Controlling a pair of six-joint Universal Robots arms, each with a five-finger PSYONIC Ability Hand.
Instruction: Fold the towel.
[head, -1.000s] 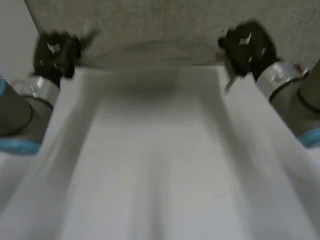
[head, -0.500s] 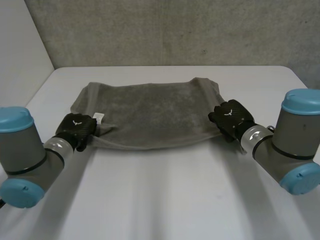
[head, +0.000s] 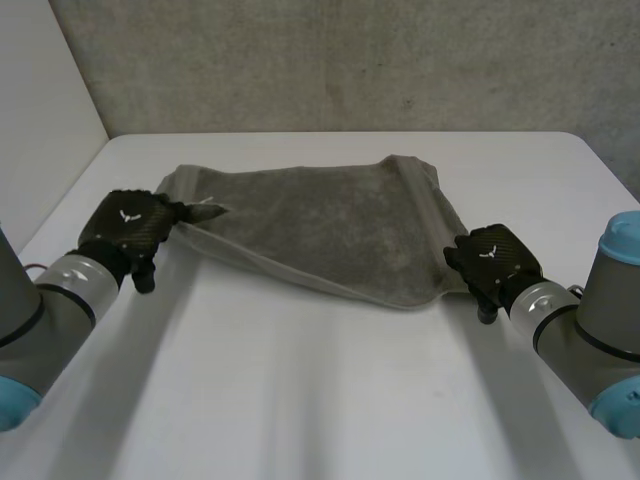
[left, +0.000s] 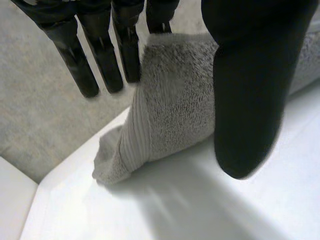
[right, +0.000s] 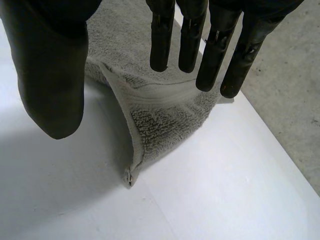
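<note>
The grey towel (head: 320, 225) lies doubled over on the white table (head: 320, 400), its near edge slanting from far left to near right. My left hand (head: 130, 228) hovers at the towel's left corner (left: 145, 135). Its fingers (left: 90, 65) are straight and stand apart from the thumb (left: 250, 100), holding nothing, and the corner is raised off the table between them. My right hand (head: 492, 262) is at the towel's near right corner (right: 150, 120). Its fingers (right: 210, 55) are straight, its thumb (right: 50, 75) is spread wide, and the cloth lies loose beneath.
A grey textured wall (head: 350, 60) rises behind the table's far edge. The table's left edge runs close by my left arm (head: 40, 300). Bare white tabletop spreads in front of the towel between both arms.
The towel came down from in front of the camera onto the table. Both hands have since opened and let go of its corners; the right hand moved nearer, the left hand farther back.
</note>
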